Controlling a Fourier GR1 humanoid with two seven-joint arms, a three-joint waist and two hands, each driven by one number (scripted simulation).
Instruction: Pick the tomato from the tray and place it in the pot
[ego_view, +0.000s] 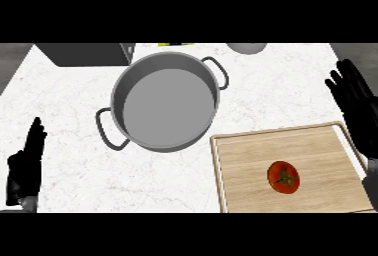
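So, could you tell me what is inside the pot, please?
In the pot only its bare grey bottom and inner wall show; nothing lies there, nothing covers it. The tomato sits on the tray.

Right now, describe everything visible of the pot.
The pot is round, grey and metallic-looking, with two loop handles, one at its upper right, one at its lower left. It stands upright and empty on the white marbled counter, close to the upper-left corner of the wooden tray; whether they touch, I cannot tell.
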